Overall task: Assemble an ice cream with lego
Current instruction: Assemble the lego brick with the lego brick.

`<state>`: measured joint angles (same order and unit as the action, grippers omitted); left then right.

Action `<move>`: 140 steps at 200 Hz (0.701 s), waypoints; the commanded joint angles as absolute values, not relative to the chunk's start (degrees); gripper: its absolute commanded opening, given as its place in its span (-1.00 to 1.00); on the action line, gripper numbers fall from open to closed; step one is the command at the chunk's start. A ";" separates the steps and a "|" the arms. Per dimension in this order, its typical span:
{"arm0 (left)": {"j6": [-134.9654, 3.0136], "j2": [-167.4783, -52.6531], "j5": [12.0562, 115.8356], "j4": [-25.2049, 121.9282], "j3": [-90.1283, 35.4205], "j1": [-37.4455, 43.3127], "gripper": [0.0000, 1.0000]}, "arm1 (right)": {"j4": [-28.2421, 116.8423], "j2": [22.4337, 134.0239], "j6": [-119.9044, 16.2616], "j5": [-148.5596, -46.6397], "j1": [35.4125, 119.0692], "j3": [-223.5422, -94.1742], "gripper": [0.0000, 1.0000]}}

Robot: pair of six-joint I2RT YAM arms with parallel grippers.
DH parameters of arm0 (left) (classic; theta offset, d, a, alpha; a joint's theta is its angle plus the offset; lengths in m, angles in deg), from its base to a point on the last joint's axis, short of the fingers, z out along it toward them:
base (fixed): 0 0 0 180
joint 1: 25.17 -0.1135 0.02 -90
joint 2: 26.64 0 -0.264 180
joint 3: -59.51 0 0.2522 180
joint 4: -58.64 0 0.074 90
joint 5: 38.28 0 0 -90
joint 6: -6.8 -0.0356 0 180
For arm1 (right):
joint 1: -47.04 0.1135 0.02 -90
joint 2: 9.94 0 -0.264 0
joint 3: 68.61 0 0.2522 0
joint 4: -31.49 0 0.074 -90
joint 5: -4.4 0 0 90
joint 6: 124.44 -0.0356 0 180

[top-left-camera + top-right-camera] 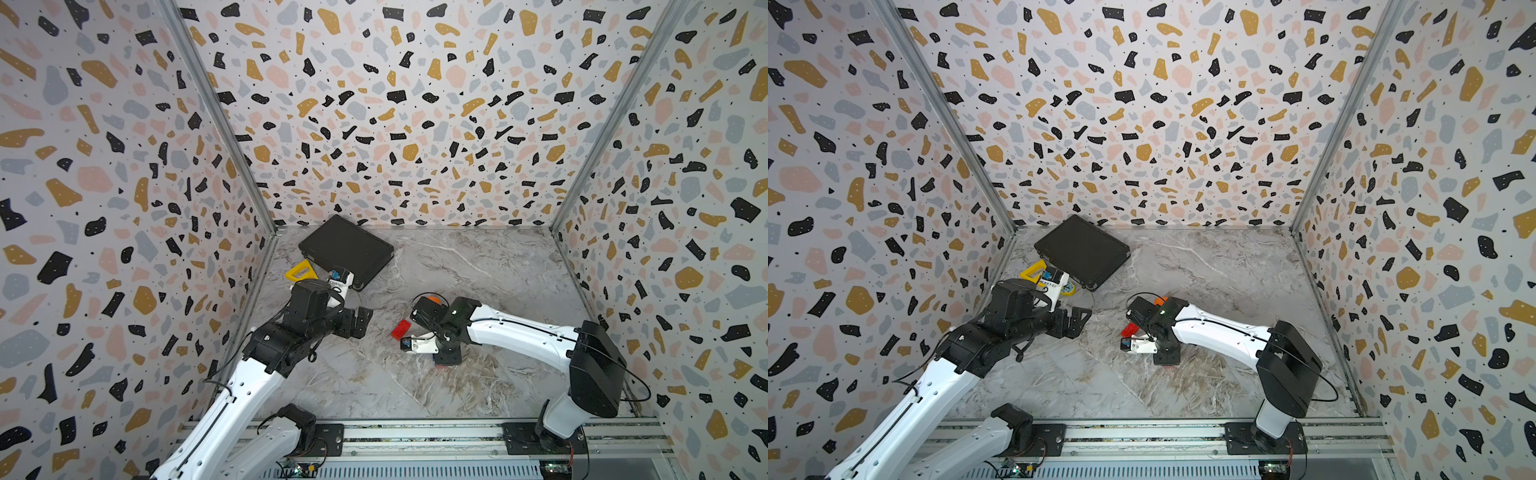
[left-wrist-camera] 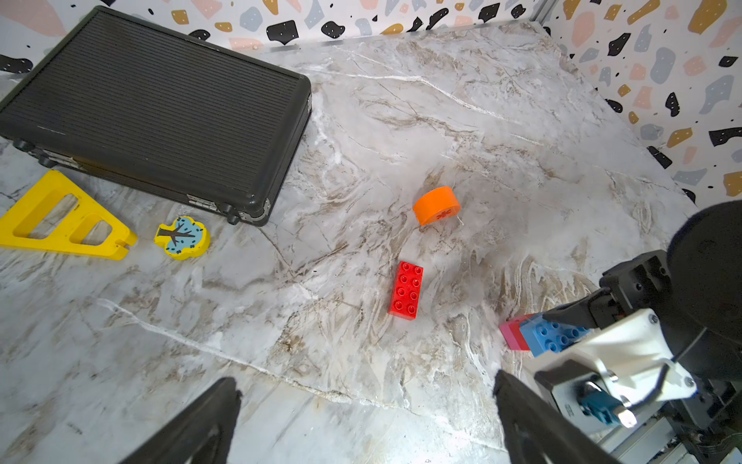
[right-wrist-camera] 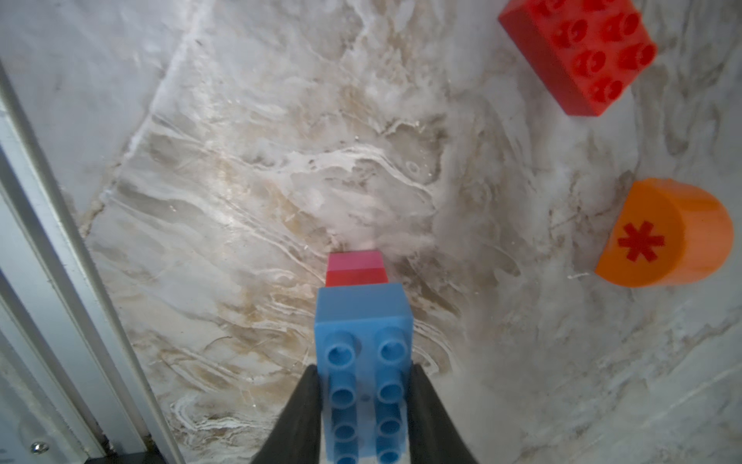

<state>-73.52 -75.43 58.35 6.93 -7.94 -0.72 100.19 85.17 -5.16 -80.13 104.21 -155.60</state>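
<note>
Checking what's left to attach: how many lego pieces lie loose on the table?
2: the long red brick and, just beyond it, the orange dome. More may be hidden beneath the right arm.

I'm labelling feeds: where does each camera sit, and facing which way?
Top views: high overhead, facing down at table; left arm, right arm show.
Left wrist: on left arm, facing table, black case; open left gripper shows.
Right wrist: on right arm, facing down; right gripper shut on blue brick.
Wrist views share red brick, orange dome.
</note>
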 commanded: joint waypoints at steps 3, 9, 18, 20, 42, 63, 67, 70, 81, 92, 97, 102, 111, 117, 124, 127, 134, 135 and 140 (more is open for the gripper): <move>-73.95 -73.84 58.85 9.46 -7.16 -0.99 0.99 | 104.40 85.09 -11.62 -75.27 104.26 -160.70 -0.75; -73.93 -73.88 58.84 9.46 -7.15 -1.00 0.99 | 104.56 85.45 -12.69 -74.99 104.26 -161.57 -0.74; -73.97 -73.92 58.71 9.46 -7.16 -1.00 0.99 | 104.78 86.18 -14.35 -74.70 104.26 -162.93 -0.73; -73.94 -73.94 58.67 9.46 -7.16 -0.95 0.99 | 104.76 86.38 -14.71 -74.57 104.26 -163.24 -0.73; -73.97 -74.46 58.23 9.11 -7.36 -1.00 0.99 | 105.27 89.21 -19.54 -73.32 104.17 -166.34 -0.72; -73.99 -74.70 57.22 8.77 -7.49 -1.00 0.99 | 105.19 92.21 -24.19 -72.32 103.36 -168.36 -0.72; -73.97 -74.77 57.09 8.76 -7.53 -1.00 0.99 | 105.22 92.76 -25.13 -72.27 103.15 -168.74 -0.72; -74.00 -74.80 57.01 8.71 -7.55 -1.00 0.99 | 105.27 93.11 -25.72 -72.32 102.92 -169.03 -0.72; -73.99 -74.90 56.76 8.56 -7.51 -1.00 0.99 | 105.46 94.34 -26.80 -72.61 102.50 -169.76 -0.73; -73.97 -75.02 56.60 8.42 -7.51 -1.00 0.99 | 105.54 94.99 -26.42 -72.86 102.41 -170.14 -0.73; -73.99 -74.99 56.63 8.41 -7.52 -0.98 0.99 | 105.56 95.09 -26.00 -72.93 102.43 -170.18 -0.73; -73.97 -74.92 56.57 8.41 -7.51 -0.99 0.99 | 105.58 95.09 -25.29 -73.15 102.33 -170.18 -0.73; -74.09 -74.92 56.51 8.38 -7.51 -0.93 0.99 | 105.85 94.81 -23.54 -73.89 102.32 -170.10 -0.73; -74.12 -74.89 56.47 8.40 -7.52 -0.94 0.99 | 106.03 94.45 -21.95 -74.66 102.29 -169.91 -0.73; -74.15 -74.88 56.47 8.41 -7.52 -0.99 0.99 | 106.49 93.91 -19.80 -75.60 102.18 -169.67 -0.73; -74.14 -74.83 56.50 8.41 -7.56 -0.99 0.99 | 106.71 93.70 -18.48 -76.21 102.19 -169.46 -0.73; -74.19 -74.93 56.51 8.49 -7.51 -0.97 0.99 | 107.18 92.87 -15.33 -77.75 102.21 -168.89 -0.73; -74.17 -74.95 56.49 8.49 -7.51 -0.98 0.99 | 107.24 92.80 -14.91 -78.07 102.18 -168.78 -0.73; -74.17 -74.95 56.53 8.49 -7.51 -1.00 0.99 | 107.67 92.07 -12.55 -79.22 102.08 -168.22 -0.73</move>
<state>-73.55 -74.99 56.97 7.36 -7.74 -0.72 104.04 96.17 -20.68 -74.86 102.13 -168.04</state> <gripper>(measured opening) 0.995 0.319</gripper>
